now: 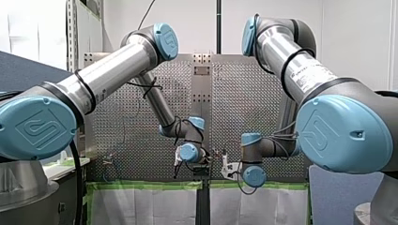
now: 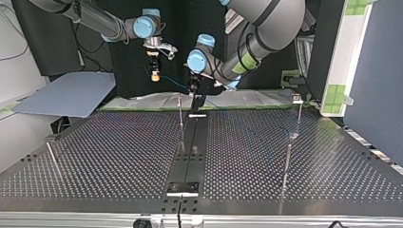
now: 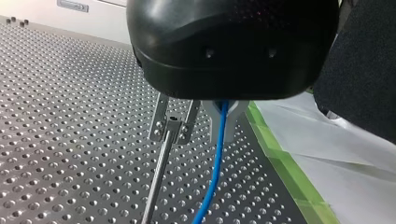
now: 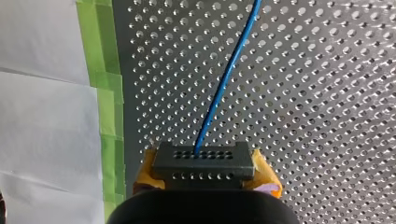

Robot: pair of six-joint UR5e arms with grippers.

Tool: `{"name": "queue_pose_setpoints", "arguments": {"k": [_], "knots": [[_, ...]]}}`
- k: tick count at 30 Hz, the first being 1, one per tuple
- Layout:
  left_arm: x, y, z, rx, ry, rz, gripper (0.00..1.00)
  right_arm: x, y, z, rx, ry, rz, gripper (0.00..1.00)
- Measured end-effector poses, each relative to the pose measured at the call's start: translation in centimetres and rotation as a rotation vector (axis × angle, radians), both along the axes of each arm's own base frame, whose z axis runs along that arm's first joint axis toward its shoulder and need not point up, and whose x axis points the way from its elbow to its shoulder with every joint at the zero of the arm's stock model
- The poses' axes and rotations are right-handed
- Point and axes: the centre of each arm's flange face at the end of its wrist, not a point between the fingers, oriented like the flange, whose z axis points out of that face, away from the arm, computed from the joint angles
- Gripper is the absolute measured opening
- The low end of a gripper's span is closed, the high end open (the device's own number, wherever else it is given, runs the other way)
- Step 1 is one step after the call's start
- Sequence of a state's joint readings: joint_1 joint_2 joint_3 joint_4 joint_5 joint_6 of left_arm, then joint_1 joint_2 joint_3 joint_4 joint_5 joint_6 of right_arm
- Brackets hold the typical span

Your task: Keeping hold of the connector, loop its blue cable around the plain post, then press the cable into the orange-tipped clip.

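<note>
My right gripper (image 4: 205, 171) is clamping the black connector (image 4: 204, 161) between its 2 yellow pads, and the blue cable (image 4: 224, 79) is running ahead over the perforated table (image 4: 327, 116). Farther on, the cable is passing my left gripper (image 3: 175, 126), which is hovering just beside a thin post (image 3: 156, 182) — whether that one is gripping anything, I cannot tell.

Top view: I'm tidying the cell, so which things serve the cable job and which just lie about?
Job: connector, blue cable, right hand, left hand, thin post at the middle.
Lying about: blue-grey board at the view's left, white sheets edged with green tape.
</note>
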State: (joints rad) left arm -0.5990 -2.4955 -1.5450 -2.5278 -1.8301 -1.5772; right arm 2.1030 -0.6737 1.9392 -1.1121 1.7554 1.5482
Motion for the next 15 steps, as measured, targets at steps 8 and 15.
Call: {"name": "queue_pose_setpoints", "arguments": {"k": [8,15], "knots": [[0.1,0.0,0.0,-0.008,0.0,0.0,0.0,0.1,-1.1,0.2,-0.002,-0.005,-0.008,0.0],[0.8,-0.6,0.7,-0.044,-0.008,0.002,0.0,0.0,-2.5,0.5,-0.008,-0.013,-0.022,0.0]]}}
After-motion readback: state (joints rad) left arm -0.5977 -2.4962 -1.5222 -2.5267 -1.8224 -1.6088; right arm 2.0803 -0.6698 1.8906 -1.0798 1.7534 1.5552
